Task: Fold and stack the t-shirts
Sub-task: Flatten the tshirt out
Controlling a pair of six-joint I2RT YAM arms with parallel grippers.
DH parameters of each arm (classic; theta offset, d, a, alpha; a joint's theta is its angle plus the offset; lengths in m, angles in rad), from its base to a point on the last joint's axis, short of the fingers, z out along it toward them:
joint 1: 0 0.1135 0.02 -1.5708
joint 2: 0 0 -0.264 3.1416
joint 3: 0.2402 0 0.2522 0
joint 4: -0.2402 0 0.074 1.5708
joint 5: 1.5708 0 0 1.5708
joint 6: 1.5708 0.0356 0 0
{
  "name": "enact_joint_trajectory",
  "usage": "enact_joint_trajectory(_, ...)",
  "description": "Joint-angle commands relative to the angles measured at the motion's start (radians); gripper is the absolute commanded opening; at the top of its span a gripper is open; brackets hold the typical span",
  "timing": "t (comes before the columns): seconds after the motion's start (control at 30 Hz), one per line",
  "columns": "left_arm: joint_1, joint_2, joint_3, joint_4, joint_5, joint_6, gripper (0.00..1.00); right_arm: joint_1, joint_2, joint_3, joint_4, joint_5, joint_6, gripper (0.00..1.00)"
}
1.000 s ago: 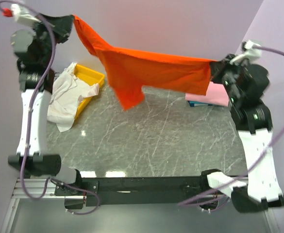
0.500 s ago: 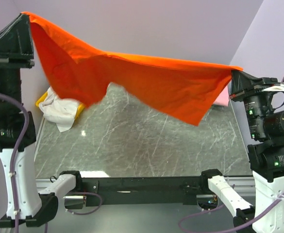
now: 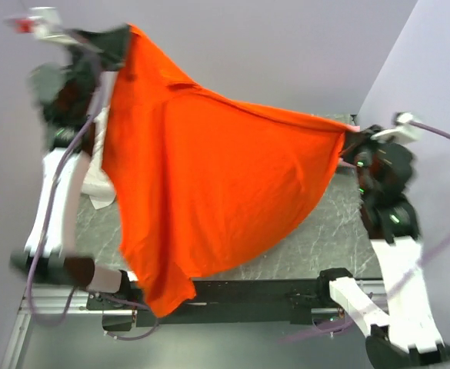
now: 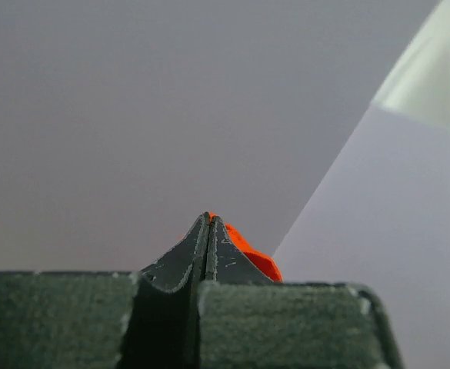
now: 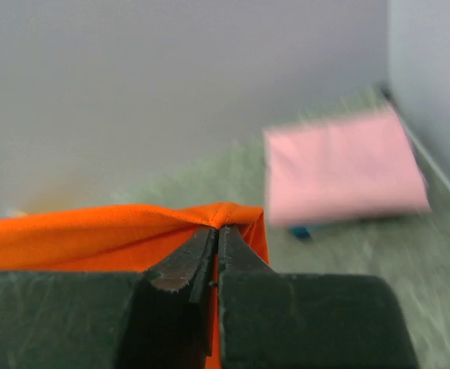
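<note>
Orange-red t-shirt (image 3: 209, 192) hangs wide open in the air over the table (image 3: 325, 238), stretched between the two arms. On the left, the left gripper (image 4: 210, 220) is up high with its fingers pressed tight together on one corner of the shirt, and the cloth falls from there in a big sheet, its low tip hanging past the near edge of the table. On the right, the right gripper (image 5: 217, 229) sits lower and pinches the other corner, and a folded pink t-shirt (image 5: 340, 165) lies flat on the table behind it.
</note>
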Motion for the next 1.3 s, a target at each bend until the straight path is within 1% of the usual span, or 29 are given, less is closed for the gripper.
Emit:
enact_joint_trajectory(0.0,-0.044,0.209,-0.039,-0.120,0.057,-0.011,0.01,-0.074,0.099,-0.215,0.058,0.018,0.029,0.00)
enact_joint_trajectory(0.03,-0.049,0.314,-0.030,-0.167,0.075,-0.014,0.01,-0.118,0.119,-0.248,0.081,-0.008,0.047,0.00)
enact_joint_trajectory(0.07,-0.053,0.371,-0.018,-0.183,0.106,-0.012,0.01,-0.127,0.143,-0.278,0.106,-0.027,0.052,0.00)
enact_joint_trajectory(0.1,-0.067,0.425,0.013,-0.210,0.132,0.001,0.03,-0.155,0.201,-0.327,0.153,-0.045,0.053,0.00)
enact_joint_trajectory(0.13,-0.076,0.521,0.025,-0.230,0.138,0.011,0.10,-0.184,0.235,-0.344,0.173,-0.058,0.052,0.00)
enact_joint_trajectory(0.17,-0.096,0.604,0.054,-0.269,0.122,0.043,0.31,-0.196,0.319,-0.352,0.210,-0.111,0.044,0.04)
enact_joint_trajectory(0.2,-0.107,0.605,0.068,-0.287,0.110,0.055,0.43,-0.212,0.368,-0.339,0.210,-0.134,0.038,0.17)
enact_joint_trajectory(0.23,-0.118,0.661,0.080,-0.313,0.108,0.069,0.54,-0.221,0.417,-0.314,0.200,-0.163,0.027,0.32)
enact_joint_trajectory(0.27,-0.127,0.680,0.094,-0.324,0.100,0.080,0.67,-0.238,0.467,-0.281,0.175,-0.197,0.021,0.38)
enact_joint_trajectory(0.3,-0.148,0.692,0.106,-0.338,0.090,0.098,0.70,-0.238,0.538,-0.219,0.122,-0.206,0.016,0.43)
enact_joint_trajectory(0.33,-0.156,0.694,0.102,-0.346,0.077,0.103,0.72,-0.238,0.560,-0.198,0.108,-0.222,-0.002,0.64)
enact_joint_trajectory(0.37,-0.162,0.691,0.081,-0.352,0.074,0.104,0.73,-0.238,0.574,-0.178,0.080,-0.243,-0.008,0.79)
enact_joint_trajectory(0.4,-0.176,0.680,0.061,-0.350,0.076,0.098,0.74,-0.238,0.580,-0.162,0.071,-0.252,-0.010,0.85)
enact_joint_trajectory(0.53,-0.196,0.602,-0.051,-0.388,0.088,0.083,0.74,-0.238,0.535,-0.190,0.040,-0.291,-0.005,0.86)
enact_joint_trajectory(0.63,-0.201,0.549,-0.163,-0.418,0.103,0.058,0.73,-0.235,0.519,-0.231,-0.012,-0.332,0.016,0.86)
enact_joint_trajectory(0.67,-0.202,0.535,-0.223,-0.419,0.121,0.049,0.73,-0.236,0.519,-0.245,-0.027,-0.352,0.024,0.85)
enact_joint_trajectory(0.73,-0.205,0.498,-0.281,-0.413,0.138,0.021,0.73,-0.233,0.513,-0.298,-0.029,-0.366,0.042,0.83)
enact_joint_trajectory(0.77,-0.210,0.487,-0.335,-0.409,0.161,0.012,0.73,-0.233,0.510,-0.315,-0.026,-0.377,0.047,0.83)
enact_joint_trajectory(0.87,-0.219,0.476,-0.401,-0.422,0.181,0.001,0.73,-0.232,0.510,-0.363,-0.015,-0.394,0.064,0.82)
enact_joint_trajectory(1.07,-0.225,0.511,-0.453,-0.497,0.197,0.026,0.73,-0.232,0.550,-0.374,-0.003,-0.444,0.081,0.82)
enact_joint_trajectory(1.2,-0.227,0.554,-0.472,-0.531,0.186,0.049,0.73,-0.232,0.602,-0.377,-0.006,-0.450,0.091,0.82)
enact_joint_trajectory(1.27,-0.227,0.570,-0.480,-0.542,0.157,0.063,0.73,-0.232,0.617,-0.381,-0.004,-0.449,0.098,0.82)
